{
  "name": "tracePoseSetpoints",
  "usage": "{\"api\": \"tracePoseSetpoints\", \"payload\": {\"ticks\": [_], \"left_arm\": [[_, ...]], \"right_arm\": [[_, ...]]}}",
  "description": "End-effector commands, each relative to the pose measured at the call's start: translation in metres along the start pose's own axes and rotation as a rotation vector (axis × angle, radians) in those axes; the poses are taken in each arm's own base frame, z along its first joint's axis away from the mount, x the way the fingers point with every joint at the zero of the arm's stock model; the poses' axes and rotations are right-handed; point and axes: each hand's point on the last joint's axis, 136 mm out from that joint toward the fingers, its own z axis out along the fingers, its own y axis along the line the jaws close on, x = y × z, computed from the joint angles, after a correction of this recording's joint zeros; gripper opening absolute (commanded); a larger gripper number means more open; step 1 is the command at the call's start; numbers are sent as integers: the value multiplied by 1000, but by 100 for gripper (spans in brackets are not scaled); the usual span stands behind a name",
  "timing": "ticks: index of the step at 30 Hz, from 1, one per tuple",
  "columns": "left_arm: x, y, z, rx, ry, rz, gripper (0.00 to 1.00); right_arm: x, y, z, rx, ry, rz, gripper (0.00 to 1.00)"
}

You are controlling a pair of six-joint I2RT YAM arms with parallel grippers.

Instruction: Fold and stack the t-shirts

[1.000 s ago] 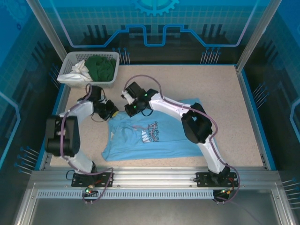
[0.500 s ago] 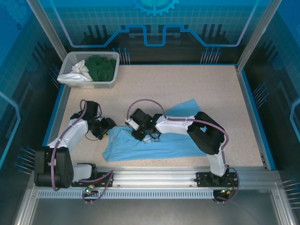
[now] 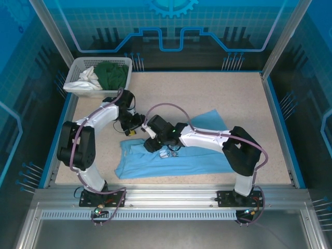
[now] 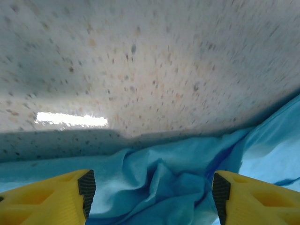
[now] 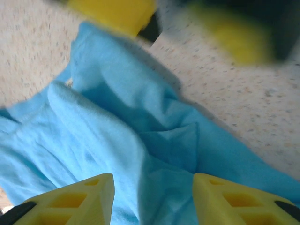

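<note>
Both my grips are off. A second ago my left gripper (image 3: 133, 127) and my right gripper (image 3: 150, 144) were clenched on the left end of the light blue t-shirt (image 3: 194, 161), which then lay spread wide with its chest print facing up. Half a second ago I was dragging that end toward the near edge. Now the jaws on both sides stand apart. In the left wrist view my yellow fingers (image 4: 56, 197) sit wide, with rumpled blue cloth loose between them and nothing pinched. In the right wrist view it is the same, the cloth lying slack below released jaws.

The shirt is a narrower band now, lying crosswise on the near half of the table (image 3: 223, 96). Only part of the print shows beside my right gripper, and one corner of cloth pokes out toward the far right. I read that as one fold laid down and let go.

It is not tidy, though. The edge by my left fingers is bunched rather than flat, so I judge it wants smoothing or a fresh grip before the next fold.

The white garment (image 3: 88, 78) and the dark green one (image 3: 113, 74) sit in the basket (image 3: 78, 88) at the far left, so most of the task is ahead of me.
</note>
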Motion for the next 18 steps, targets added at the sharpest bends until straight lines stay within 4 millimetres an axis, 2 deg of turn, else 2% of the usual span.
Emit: {"api": "tracePoseSetpoints", "payload": {"ticks": [1, 7, 8, 13, 18], "left_arm": [[29, 0, 1, -24, 104, 92, 68], [67, -5, -5, 51, 115, 217, 64], [73, -4, -3, 55, 125, 229, 62], [109, 7, 15, 1, 208, 302, 56], [128, 20, 20, -59, 197, 347, 54]], "right_arm": [[-25, -28, -27, -27, -53, 220, 48], [-29, -67, -25, -83, -1, 520, 45], [-31, -68, -23, -94, 17, 536, 45], [-25, -58, 6, -122, 196, 571, 40], [-26, -35, 25, -183, 293, 539, 40]]}}
